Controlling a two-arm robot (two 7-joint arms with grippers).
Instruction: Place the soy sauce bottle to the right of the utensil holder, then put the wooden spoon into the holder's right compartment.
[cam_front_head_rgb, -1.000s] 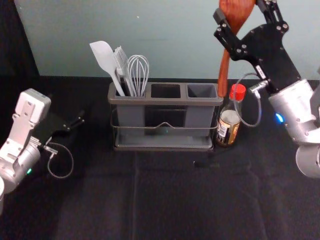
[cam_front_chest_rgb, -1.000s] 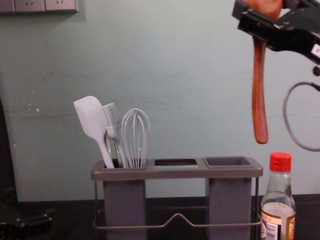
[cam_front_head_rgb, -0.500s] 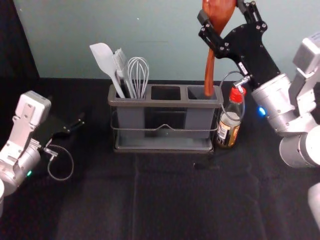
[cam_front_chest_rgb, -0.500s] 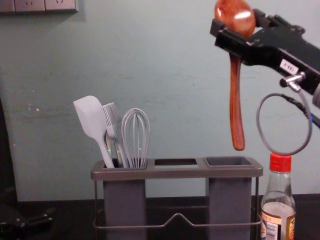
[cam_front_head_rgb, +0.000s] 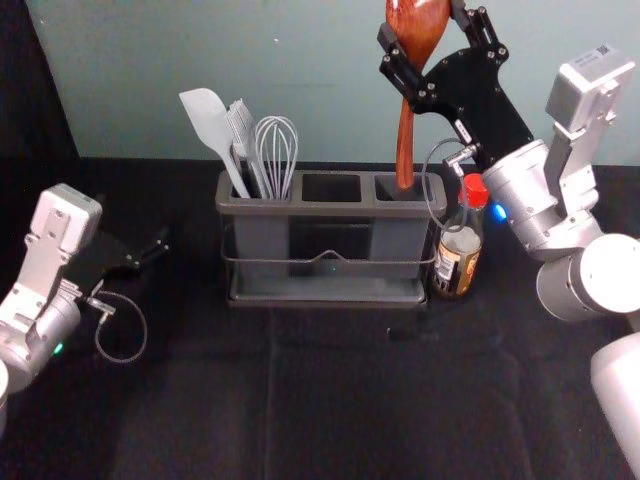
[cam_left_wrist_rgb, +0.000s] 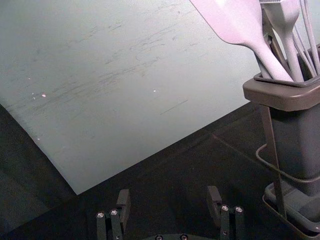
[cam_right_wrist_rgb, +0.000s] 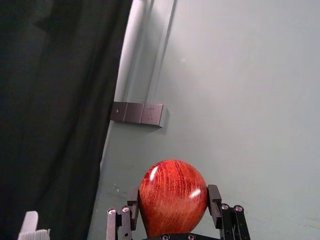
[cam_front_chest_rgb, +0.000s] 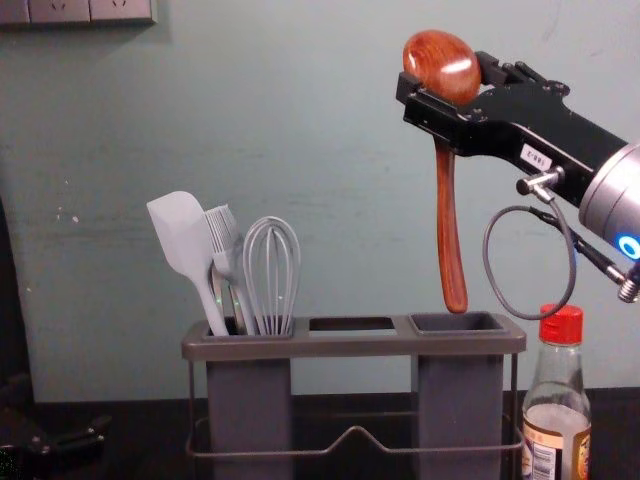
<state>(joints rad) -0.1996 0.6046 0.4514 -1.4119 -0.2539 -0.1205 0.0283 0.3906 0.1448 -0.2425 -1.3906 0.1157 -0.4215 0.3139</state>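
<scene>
black cloth (cam_front_head_rgb: 330, 400) bears labelled bottle (cam_front_head_rgb: 456, 262); right claw (cam_front_head_rgb: 421, 22) holds spoon (cam_front_chest_rgb: 449, 220) above holder (cam_front_head_rgb: 330, 208).

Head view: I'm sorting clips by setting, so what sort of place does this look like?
Probably a robot lab or test station set up like a kitchen: the holder and soy sauce bottle stand on black cloth, and a robot's right arm reaches in.

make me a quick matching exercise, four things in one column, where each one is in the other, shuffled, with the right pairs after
1. wooden spoon
2. soy sauce bottle
3. whisk
4. left gripper

A. upright, just right of the holder
B. left of the holder, open, nothing between its fingers
C. held by the right gripper, handle down
D. in the holder's left compartment

Right pairs: 1-C, 2-A, 3-D, 4-B
</scene>
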